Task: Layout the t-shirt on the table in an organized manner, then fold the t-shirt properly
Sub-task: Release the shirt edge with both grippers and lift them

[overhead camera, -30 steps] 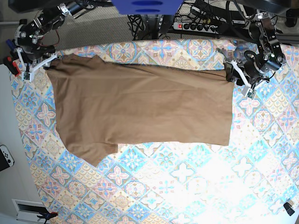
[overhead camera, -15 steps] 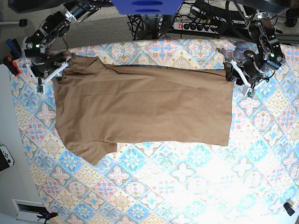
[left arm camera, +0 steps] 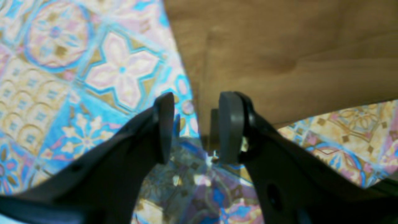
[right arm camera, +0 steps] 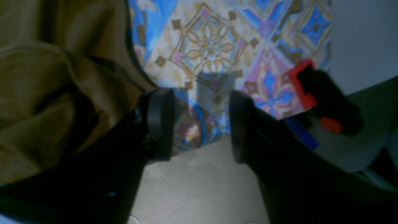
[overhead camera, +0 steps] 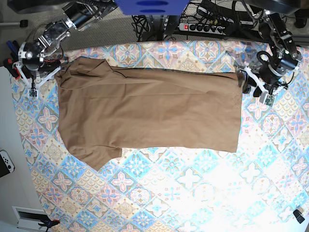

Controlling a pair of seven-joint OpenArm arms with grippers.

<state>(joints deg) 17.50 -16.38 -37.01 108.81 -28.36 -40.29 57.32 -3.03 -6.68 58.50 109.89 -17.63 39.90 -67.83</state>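
The tan-brown t-shirt (overhead camera: 145,111) lies spread flat on the patterned table (overhead camera: 193,193), neck end at the view's left and hem at the right. Its far sleeve (overhead camera: 77,67) is slightly bunched. My left gripper (overhead camera: 252,86) stands open just off the hem's far corner. In the left wrist view its fingers (left arm camera: 196,127) hold nothing, and the t-shirt's (left arm camera: 279,46) edge lies just beyond the tips. My right gripper (overhead camera: 42,76) is open beside the bunched sleeve. In the right wrist view the t-shirt (right arm camera: 46,93) lies left of the open gripper (right arm camera: 199,127), with bare table (right arm camera: 211,46) in the gap.
A red clamp (right arm camera: 303,82) sits on the table's left edge (overhead camera: 10,67), close to my right gripper. A power strip (overhead camera: 203,27) and cables lie beyond the far edge. A black object (overhead camera: 6,162) lies off the table's left side.
My right gripper has drawn back to the left, away from the shoulder. My left gripper has shifted slightly right, off the hem corner.
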